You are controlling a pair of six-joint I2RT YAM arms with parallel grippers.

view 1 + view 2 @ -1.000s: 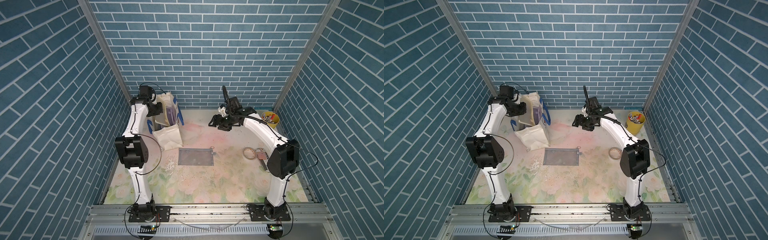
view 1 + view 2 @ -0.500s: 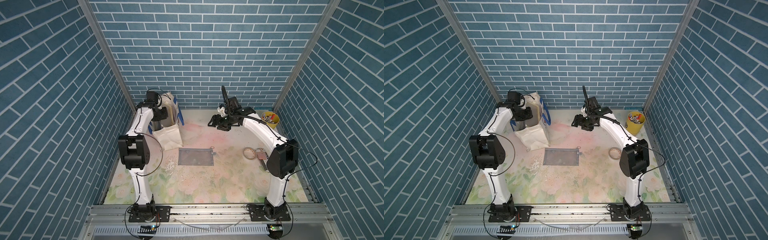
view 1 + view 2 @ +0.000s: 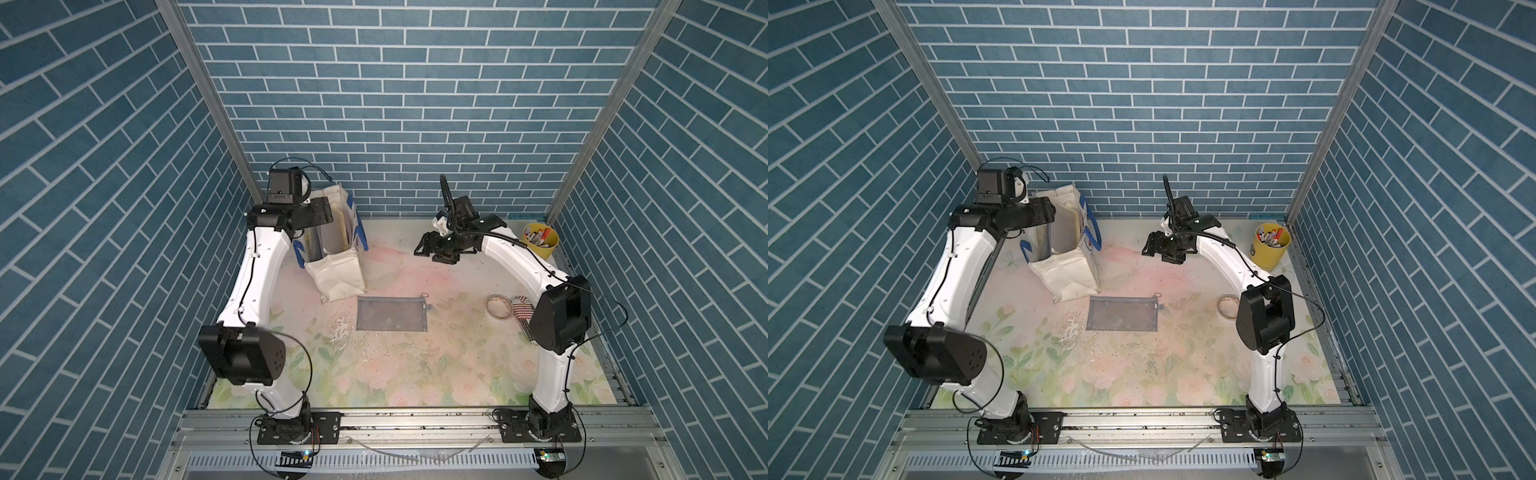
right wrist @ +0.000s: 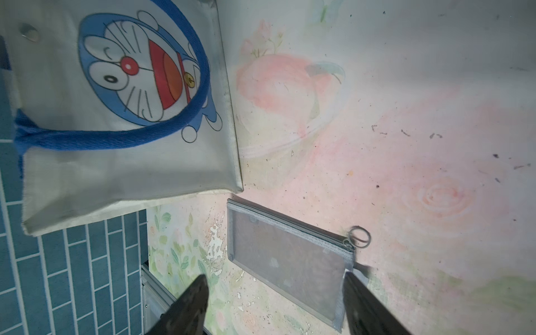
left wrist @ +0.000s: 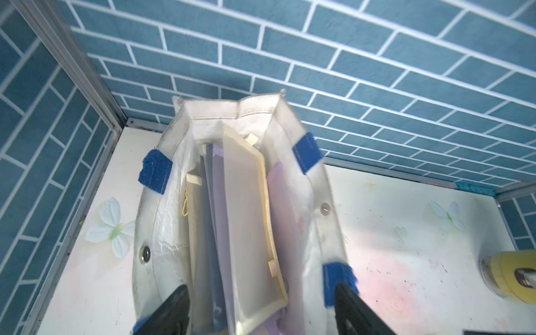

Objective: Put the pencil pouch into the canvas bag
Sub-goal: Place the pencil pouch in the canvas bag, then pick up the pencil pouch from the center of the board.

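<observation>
Pencil pouch [image 3: 392,313] is lying flat on the table [image 3: 457,353], just beside the canvas bag [image 3: 338,274], in both top views. The left gripper [image 3: 324,212] is hovering at the bag's mouth, and the right gripper [image 3: 424,246] is hanging well apart from the bag. Left wrist view: the fingers [image 5: 171,310] are standing spread above flat pouches [image 5: 246,217] inside the bag. Right wrist view: the fingers [image 4: 194,301] are standing spread above the pencil pouch.

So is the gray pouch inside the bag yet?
Not yet, it is out. The gray pouch lies flat on the table, beside the canvas bag.
</observation>
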